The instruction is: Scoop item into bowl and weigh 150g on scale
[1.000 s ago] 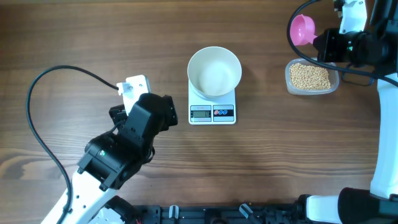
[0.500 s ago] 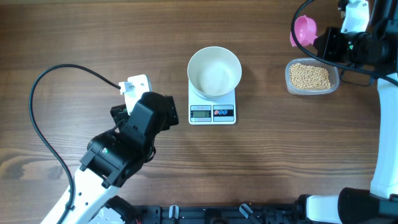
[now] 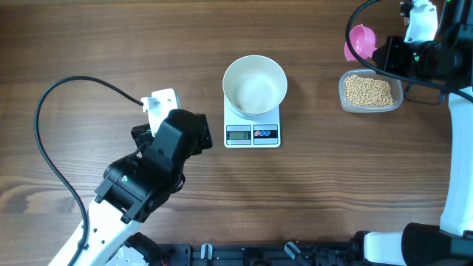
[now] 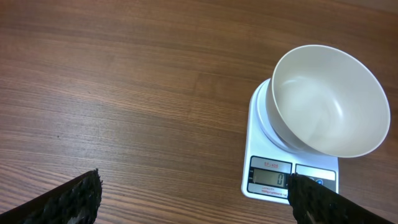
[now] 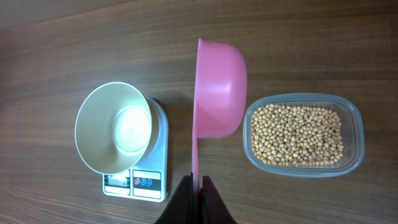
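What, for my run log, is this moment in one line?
left pincer open | right pincer shut on pink scoop | bowl empty on scale | beans in clear tub

The left arm (image 3: 140, 177) reaches in from the lower left of the overhead view, with the left gripper (image 4: 196, 190) spread wide. The right arm (image 3: 432, 58) sits at upper right, the right gripper (image 5: 196, 198) pinched tight on a scoop's (image 5: 217, 90) handle.

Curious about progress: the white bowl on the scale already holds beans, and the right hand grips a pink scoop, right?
No: the white bowl on the scale is empty, as the left wrist view shows. The right hand does grip the pink scoop.
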`<action>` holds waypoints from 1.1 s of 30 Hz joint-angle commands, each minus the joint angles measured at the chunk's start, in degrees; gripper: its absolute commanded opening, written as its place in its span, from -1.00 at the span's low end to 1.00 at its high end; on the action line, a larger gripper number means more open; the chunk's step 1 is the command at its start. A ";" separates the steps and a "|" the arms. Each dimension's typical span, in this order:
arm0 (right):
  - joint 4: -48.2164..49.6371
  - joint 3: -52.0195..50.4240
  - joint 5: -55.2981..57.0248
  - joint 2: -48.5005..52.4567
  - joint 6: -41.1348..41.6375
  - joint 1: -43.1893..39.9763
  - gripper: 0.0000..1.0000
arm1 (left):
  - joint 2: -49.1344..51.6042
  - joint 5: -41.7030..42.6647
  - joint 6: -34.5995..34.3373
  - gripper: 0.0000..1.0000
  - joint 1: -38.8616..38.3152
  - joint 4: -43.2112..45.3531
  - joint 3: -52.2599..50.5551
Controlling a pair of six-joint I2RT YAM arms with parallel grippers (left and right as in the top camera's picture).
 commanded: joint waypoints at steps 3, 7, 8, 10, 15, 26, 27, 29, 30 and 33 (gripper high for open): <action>-0.02 0.28 2.36 0.26 0.20 0.20 -0.91 | 0.07 -1.38 0.26 1.00 0.31 -0.07 -0.11; -0.04 0.28 3.52 0.26 0.24 0.20 -0.91 | 0.07 -1.38 0.26 1.00 0.31 -0.04 -0.11; -0.04 0.28 3.52 0.26 0.24 0.20 -0.91 | 0.07 -1.38 0.26 1.00 0.31 -0.07 -0.11; -0.09 0.28 3.52 0.26 2.54 0.20 -0.91 | 0.07 -1.38 0.26 1.00 0.31 -0.07 -0.11; -1.20 0.28 3.45 0.26 7.19 0.20 -0.91 | 0.07 -1.38 0.26 1.00 0.31 -0.07 -0.11; -3.85 0.28 3.54 0.26 7.65 0.20 -0.91 | 0.07 -1.38 0.26 1.00 0.31 -0.07 -0.11; -3.89 0.28 3.52 0.26 7.67 0.20 -0.91 | 0.07 -1.38 0.26 1.00 0.31 -0.07 -0.11; -3.93 0.28 3.52 0.26 7.67 0.20 -0.91 | 0.07 -1.38 0.26 1.00 0.31 -0.07 -0.11; -3.93 0.28 3.50 0.26 7.69 0.20 -0.91 | 0.07 -1.38 0.26 1.00 0.31 -0.04 -0.11; -4.31 0.28 3.54 0.26 7.58 0.20 -0.91 | 0.07 -1.38 0.26 1.00 0.31 -0.04 -0.11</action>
